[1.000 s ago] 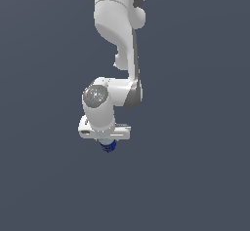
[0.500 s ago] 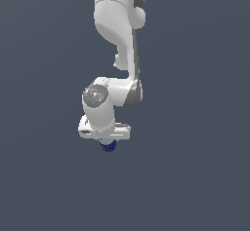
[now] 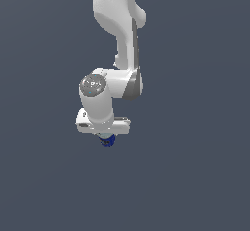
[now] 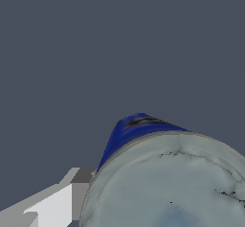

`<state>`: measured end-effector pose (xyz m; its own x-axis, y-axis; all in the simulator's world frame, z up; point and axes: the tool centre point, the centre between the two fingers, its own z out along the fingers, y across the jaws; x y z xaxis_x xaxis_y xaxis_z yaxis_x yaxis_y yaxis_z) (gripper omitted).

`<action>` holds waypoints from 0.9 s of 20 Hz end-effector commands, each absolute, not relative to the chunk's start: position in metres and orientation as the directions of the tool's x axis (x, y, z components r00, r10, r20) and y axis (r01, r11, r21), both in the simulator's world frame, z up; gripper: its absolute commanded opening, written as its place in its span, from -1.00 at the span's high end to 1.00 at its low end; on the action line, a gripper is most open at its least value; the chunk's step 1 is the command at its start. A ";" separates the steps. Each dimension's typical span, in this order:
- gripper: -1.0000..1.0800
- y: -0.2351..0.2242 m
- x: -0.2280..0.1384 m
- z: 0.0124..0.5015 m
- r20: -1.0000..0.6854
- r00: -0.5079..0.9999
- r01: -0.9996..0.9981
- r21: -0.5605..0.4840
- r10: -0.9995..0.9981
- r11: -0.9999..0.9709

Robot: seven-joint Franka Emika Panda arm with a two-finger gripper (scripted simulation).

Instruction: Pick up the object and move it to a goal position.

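Note:
The object (image 3: 108, 141) is a small can with dark blue sides, and only its lower part shows beneath the white hand in the exterior view. My gripper (image 3: 104, 136) points down and is shut on it, holding it off the grey floor. In the wrist view the object (image 4: 172, 187) fills the near corner, showing a silver-grey lid and a strip of blue ribbed side. One pale finger (image 4: 55, 206) presses against its side. The other finger is hidden behind the can.
Plain dark grey ground (image 3: 195, 176) surrounds the arm in both views. The white arm links (image 3: 119, 25) rise above the hand towards the top of the exterior view. No goal marker or other object shows.
The hand and wrist have risen slightly in the exterior view, and the can has risen with them, still under the hand.

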<state>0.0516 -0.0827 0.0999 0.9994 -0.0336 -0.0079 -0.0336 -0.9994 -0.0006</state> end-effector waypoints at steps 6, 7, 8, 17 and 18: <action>1.00 -0.090 0.030 0.155 -0.002 0.999 -0.034 -0.001 -0.034 -0.999; 1.00 -0.091 0.026 0.164 -0.002 0.999 -0.034 -0.001 -0.034 -0.999; 1.00 -0.092 0.022 0.174 -0.002 0.999 -0.034 -0.001 -0.034 -0.999; 1.00 -0.105 -0.018 0.267 -0.001 0.999 -0.034 -0.001 -0.034 -0.999; 1.00 -0.106 -0.023 0.279 -0.001 0.999 -0.034 -0.001 -0.034 -0.999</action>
<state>-0.0160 -0.1041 0.2594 0.9994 -0.0340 -0.0060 -0.0341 -0.9994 -0.0016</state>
